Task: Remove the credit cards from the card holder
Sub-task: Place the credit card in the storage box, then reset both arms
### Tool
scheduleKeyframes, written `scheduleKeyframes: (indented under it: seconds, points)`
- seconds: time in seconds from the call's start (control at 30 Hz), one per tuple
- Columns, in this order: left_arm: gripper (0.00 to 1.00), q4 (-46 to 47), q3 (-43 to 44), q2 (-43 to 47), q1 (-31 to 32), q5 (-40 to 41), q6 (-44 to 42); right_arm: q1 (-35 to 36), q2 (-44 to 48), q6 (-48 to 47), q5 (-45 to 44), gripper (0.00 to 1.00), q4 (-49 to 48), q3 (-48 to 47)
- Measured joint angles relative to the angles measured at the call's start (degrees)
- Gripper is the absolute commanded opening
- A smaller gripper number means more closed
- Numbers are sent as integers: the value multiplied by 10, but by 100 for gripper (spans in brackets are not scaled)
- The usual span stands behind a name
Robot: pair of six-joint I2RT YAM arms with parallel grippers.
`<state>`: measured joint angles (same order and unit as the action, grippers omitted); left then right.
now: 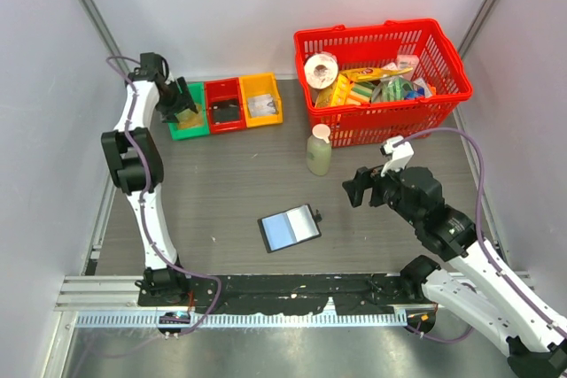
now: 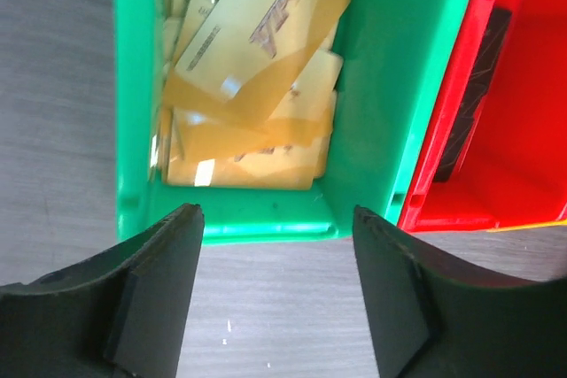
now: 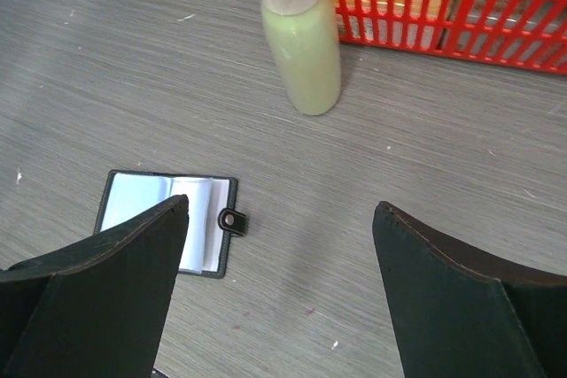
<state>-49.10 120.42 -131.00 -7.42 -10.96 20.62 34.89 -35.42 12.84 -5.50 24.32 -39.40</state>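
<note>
Got the right gripper gaping wide, empty, right of centre, card holder lying open lower-left of it, long axis roughly left-right; left gripper parted, empty, far upper left over credit cards in green tray.

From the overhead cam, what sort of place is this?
Probably a lab robot cell, not a shop: plain white enclosure walls, an aluminium mounting rail along the near edge, and staged props like the red grocery basket.
</note>
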Motion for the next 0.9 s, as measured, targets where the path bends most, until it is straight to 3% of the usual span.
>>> scheduleKeyframes:
  seconds: [0.17,0.6,0.8,0.9]
  points:
    - [99,-13,-75,93,-1,33,2,0,13,0,-40,89,40,-17]
    - [100,47,-510,711,19,64,49,0,122,26,-239,89,115,-42]
    - [100,44,-631,978,18,108,52,0,185,34,-304,89,135,-41]
    - [100,24,-645,1076,20,132,56,0,225,39,-329,89,136,-37]
